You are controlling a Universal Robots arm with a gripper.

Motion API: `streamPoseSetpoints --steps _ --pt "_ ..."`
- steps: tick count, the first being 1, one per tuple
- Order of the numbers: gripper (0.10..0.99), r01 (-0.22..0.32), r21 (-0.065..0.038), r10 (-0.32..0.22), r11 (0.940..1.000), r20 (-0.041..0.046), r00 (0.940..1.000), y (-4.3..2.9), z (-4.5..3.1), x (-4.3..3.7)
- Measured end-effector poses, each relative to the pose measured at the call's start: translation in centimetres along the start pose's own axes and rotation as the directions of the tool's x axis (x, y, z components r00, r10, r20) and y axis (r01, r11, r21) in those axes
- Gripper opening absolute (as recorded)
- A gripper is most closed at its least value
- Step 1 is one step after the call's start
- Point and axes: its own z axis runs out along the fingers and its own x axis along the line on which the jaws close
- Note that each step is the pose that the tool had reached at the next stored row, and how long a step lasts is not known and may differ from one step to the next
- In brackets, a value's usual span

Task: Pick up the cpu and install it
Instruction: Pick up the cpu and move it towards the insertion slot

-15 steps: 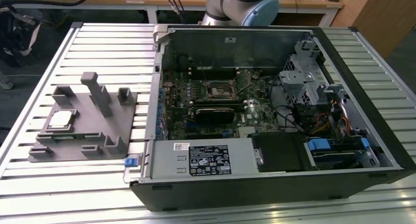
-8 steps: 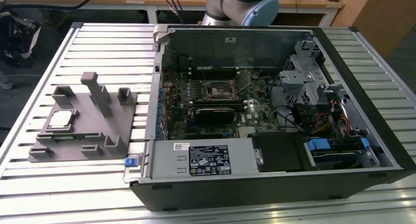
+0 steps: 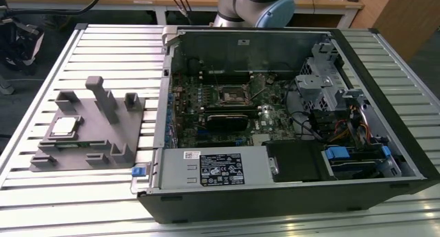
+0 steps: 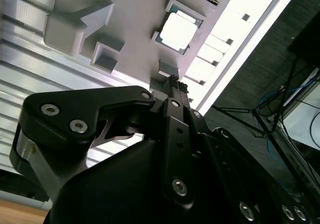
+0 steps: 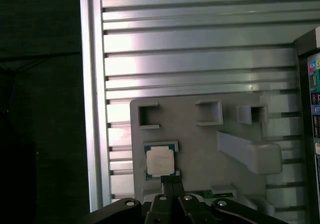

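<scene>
In the exterior view, the small flat square cpu with a pale silvery top [image 3: 64, 125] lies in a recess of the grey plastic fixture plate [image 3: 92, 139]. It is at about nine o'clock from the black square socket frame [image 3: 234, 96] inside the open black computer case [image 3: 275, 208], and well apart from it.

In the first wrist view, the black two-fingered gripper [image 5: 172, 183] hangs over the fixture plate [image 5: 200, 149]. Its jaws are drawn together and hold nothing. The cpu [image 5: 160, 161] lies just beyond the tips, off to one side of their line. Being square, it has no long axis, and its edges run parallel to the plate's.

The second wrist view looks along the gripper [image 4: 175, 81] from the side. It shows the cpu [image 4: 177, 31] ahead with bare plate between, so the tips look to be off the chip. The first wrist view leaves this unclear.
</scene>
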Motion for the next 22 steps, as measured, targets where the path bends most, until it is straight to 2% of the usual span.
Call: streamPoseSetpoints --steps 6,7,12,14,15,17,18,20,21,22 --pt "0.106 0.000 0.000 0.000 1.0000 0.0000 1.0000 -0.09 0.88 0.07" --pt "0.106 0.003 0.000 -0.003 1.0000 -0.0002 1.0000 -0.30 2.63 0.13" --pt "0.114 0.003 -0.002 -0.003 1.0000 -0.0003 1.0000 -0.92 3.48 0.24" --pt "0.231 0.003 -0.004 -0.003 1.0000 -0.0001 1.0000 -1.13 3.84 0.24" --pt "0.231 0.003 -0.004 -0.003 1.0000 -0.0003 1.0000 -1.21 4.01 0.23" --pt "0.349 0.004 -0.004 -0.004 1.0000 -0.0005 1.0000 -1.36 4.37 0.23" --pt "0.349 0.003 -0.004 -0.003 1.0000 -0.0005 1.0000 -1.40 4.54 0.23" --pt "0.467 0.003 -0.004 -0.003 1.0000 -0.0004 1.0000 -1.47 4.90 0.24" --pt "0.467 0.003 -0.004 -0.003 1.0000 -0.0004 1.0000 -1.49 5.08 0.23" --pt "0.525 0.003 -0.004 -0.003 1.0000 -0.0005 1.0000 -1.51 5.26 0.23"
